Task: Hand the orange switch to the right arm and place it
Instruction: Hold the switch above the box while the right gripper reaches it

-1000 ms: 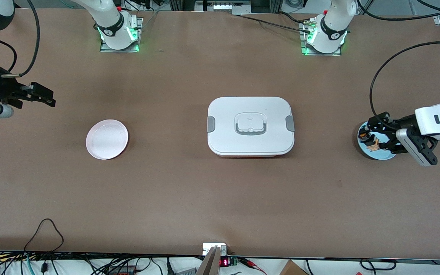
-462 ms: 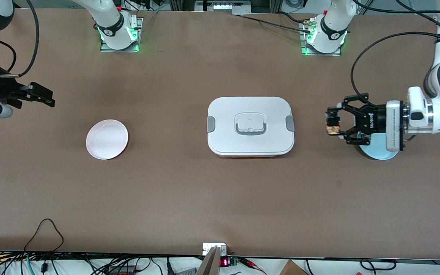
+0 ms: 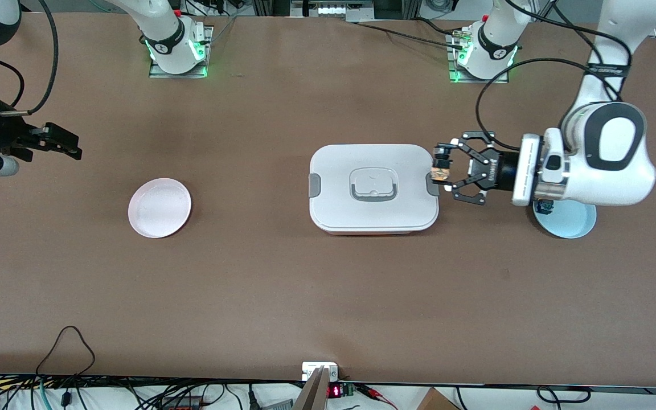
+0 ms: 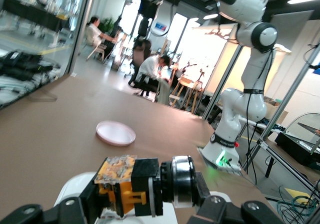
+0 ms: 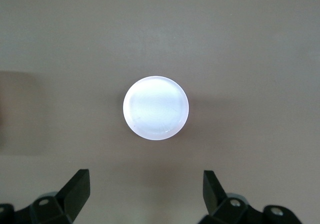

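Left gripper (image 3: 443, 166) jaws clenched on orange switch (image 3: 439, 171), airborne over edge of white lidded box (image 3: 373, 188), at left arm's end. Blue plate (image 3: 573, 221) under left arm. Right gripper (image 3: 65, 143) jaws released, waiting over bare counter (image 3: 305, 296); pink plate (image 3: 159, 207) nearby.

The front view looks down from high across the table toward both bases; each wrist view sits close above its own fingers; all three share the round pink plastic plate (image 3: 159, 208) (image 4: 115, 133) (image 5: 156, 108)
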Motion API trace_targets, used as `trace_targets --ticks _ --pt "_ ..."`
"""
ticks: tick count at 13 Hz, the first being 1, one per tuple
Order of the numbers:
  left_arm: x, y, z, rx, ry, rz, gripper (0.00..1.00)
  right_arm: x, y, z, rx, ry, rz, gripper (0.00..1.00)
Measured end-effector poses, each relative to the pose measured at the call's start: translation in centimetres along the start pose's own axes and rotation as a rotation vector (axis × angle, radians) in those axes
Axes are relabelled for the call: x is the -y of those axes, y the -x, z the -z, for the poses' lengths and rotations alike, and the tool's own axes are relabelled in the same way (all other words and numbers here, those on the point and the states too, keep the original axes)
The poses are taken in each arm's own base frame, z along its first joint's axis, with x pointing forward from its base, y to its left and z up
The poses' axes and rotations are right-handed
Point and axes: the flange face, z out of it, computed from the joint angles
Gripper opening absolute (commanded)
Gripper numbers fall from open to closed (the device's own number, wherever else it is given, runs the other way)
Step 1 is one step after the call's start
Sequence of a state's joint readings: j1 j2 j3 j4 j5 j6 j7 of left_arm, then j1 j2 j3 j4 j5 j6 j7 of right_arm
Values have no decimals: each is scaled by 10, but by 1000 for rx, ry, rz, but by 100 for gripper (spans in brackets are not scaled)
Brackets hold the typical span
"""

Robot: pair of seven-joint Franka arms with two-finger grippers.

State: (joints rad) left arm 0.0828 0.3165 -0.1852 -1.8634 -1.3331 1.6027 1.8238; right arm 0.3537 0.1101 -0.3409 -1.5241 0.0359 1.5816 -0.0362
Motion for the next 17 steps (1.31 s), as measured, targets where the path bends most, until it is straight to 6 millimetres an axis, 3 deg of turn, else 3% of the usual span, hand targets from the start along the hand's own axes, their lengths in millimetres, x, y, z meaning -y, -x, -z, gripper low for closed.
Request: trace_targets --ticks 6,9,11,17 --pt "-8 -4 -91 -40 121 -92 0 0 -1 1 -9 0 0 100" --pt "-13 -12 -127 -124 141 -124 0 0 -4 2 -30 2 -1 100" --pt "-11 -11 -136 -162 132 -143 0 -1 -6 0 -37 4 -1 100" --pt "-2 3 -136 -201 104 -226 0 -7 -12 1 -73 10 -12 100"
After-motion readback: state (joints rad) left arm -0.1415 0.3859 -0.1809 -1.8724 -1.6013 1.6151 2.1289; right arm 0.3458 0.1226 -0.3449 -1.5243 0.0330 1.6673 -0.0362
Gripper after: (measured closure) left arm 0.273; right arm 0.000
